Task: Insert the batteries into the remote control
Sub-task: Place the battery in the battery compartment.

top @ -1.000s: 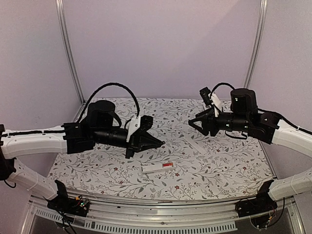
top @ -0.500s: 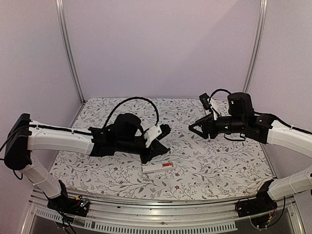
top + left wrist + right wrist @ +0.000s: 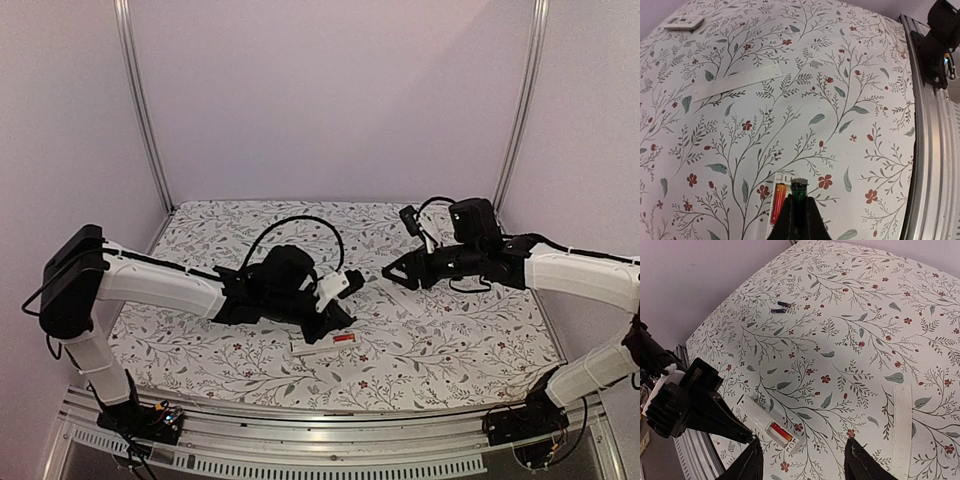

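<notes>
While the left claw hangs low over the remote control, its fingers are pressed together on a small dark battery with a green end, held just beside the open compartment. A red battery already lies in that compartment. In the top view the remote lies flat on the flowered desk, at 6 o'clock of its middle, with the left claw at 12 o'clock of it; whether they touch cannot be told. The right claw hovers at 2 o'clock of the remote, fingers spread wide and holding nothing. Two loose batteries lie close together, well apart from the remote, at 12 o'clock of it in the right wrist view. A white strip lies flat at 3 o'clock of the remote there.
</notes>
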You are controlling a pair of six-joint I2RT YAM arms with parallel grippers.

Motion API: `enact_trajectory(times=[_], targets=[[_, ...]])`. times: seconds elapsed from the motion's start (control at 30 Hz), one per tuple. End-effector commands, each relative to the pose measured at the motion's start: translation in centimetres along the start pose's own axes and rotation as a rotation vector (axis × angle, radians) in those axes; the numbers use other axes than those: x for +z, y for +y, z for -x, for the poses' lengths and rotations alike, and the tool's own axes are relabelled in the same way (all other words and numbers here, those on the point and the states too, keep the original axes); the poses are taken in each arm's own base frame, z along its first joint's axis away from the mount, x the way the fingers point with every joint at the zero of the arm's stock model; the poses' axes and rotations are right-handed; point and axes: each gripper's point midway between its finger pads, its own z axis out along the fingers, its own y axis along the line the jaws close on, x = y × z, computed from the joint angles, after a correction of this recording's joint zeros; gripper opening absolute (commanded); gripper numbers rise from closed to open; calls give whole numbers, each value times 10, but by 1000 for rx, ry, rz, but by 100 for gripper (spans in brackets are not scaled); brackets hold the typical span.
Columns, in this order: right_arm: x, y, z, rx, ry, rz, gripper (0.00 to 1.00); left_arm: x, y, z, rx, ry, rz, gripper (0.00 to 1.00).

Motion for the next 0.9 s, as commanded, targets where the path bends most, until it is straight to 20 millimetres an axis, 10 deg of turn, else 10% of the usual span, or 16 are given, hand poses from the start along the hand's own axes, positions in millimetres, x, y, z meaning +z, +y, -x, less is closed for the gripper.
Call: enact_trajectory(times=[0.0,0.53,0.87], targets=[[14,-4,-10,24,39,26,54,11,-7,0,5,26,-21,0],[35,-25,-36,37,112,-20,54,28,5,-68,-57,449,57,0],[38,-30,-46,42,134,-31,54,37,1,-65,-3,480,64,0]])
